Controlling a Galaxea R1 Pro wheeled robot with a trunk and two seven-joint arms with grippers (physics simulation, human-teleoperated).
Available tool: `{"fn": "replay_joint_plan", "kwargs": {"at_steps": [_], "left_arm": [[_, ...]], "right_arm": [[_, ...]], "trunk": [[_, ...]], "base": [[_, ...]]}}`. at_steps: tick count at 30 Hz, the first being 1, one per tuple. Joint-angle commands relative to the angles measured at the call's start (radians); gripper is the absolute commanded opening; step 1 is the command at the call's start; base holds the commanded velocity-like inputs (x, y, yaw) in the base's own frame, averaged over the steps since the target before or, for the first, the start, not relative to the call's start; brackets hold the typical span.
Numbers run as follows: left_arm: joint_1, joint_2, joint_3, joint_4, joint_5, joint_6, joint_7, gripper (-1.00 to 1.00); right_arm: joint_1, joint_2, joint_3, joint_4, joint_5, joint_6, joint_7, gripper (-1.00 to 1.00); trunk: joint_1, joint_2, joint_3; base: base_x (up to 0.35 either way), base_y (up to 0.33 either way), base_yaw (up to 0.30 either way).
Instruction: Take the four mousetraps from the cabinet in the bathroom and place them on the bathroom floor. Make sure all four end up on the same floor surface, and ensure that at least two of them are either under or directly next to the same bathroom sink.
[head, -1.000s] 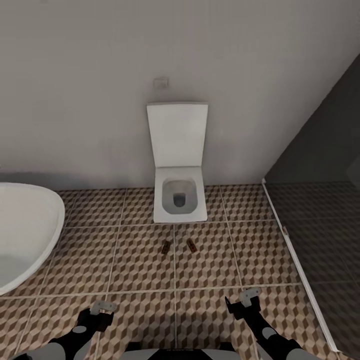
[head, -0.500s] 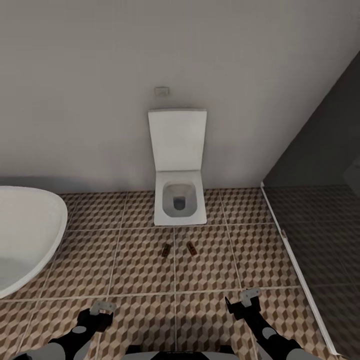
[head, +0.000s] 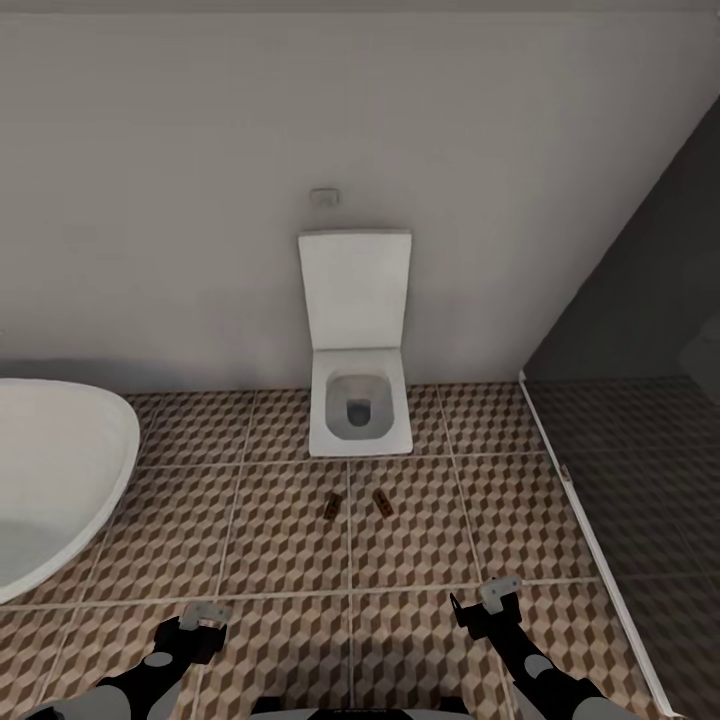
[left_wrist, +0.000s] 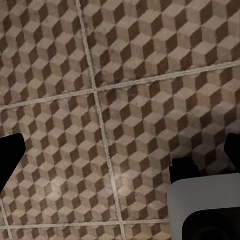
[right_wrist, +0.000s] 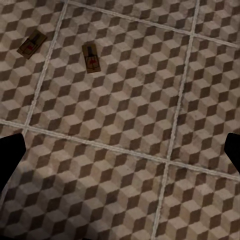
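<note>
Two mousetraps lie on the cube-patterned bathroom floor (head: 280, 540) just in front of the toilet, one (head: 331, 506) to the left of a grout line and one (head: 381, 502) to its right. The right wrist view has the same pair (right_wrist: 32, 44) (right_wrist: 91, 57) flat on the tiles. My left gripper (head: 197, 622) and right gripper (head: 485, 600) hang low over the floor nearer to me than the traps, both open with nothing between the fingers. The cabinet and the sink are out of view.
A white toilet (head: 358, 400) with its lid up stands against the back wall. The white bathtub (head: 55, 480) curves in at the left. A glass partition with a white sill (head: 585, 540) closes off the darker tiled area at the right.
The whole picture has shifted, so the camera has moved: the toilet now sits lower and a bit smaller. The two mousetraps stay where they were, and both arms have moved with the camera, keeping the same pose.
</note>
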Motion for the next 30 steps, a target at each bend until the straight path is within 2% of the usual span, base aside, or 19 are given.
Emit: {"fn": "replay_joint_plan", "kwargs": {"at_steps": [1,10,30], "left_arm": [[-0.001,0.000,-0.008,0.002,0.003,-0.003,0.003,1.00],[-0.001,-0.001,-0.008,0.002,0.003,-0.003,0.003,1.00],[-0.001,0.000,-0.009,0.002,0.004,-0.003,0.003,1.00]], "right_arm": [[-0.001,0.000,0.004,0.001,-0.001,-0.003,0.000,1.00],[-0.001,0.000,0.004,0.001,-0.002,-0.003,0.000,1.00],[-0.001,0.001,0.004,0.002,-0.002,-0.003,0.000,1.00]], "trunk": [[-0.003,0.006,0.004],[-0.038,0.069,0.046],[-0.038,0.069,0.078]], "base": [[0.000,0.000,0.000],[0.000,0.000,0.000],[0.000,0.000,0.000]]}}
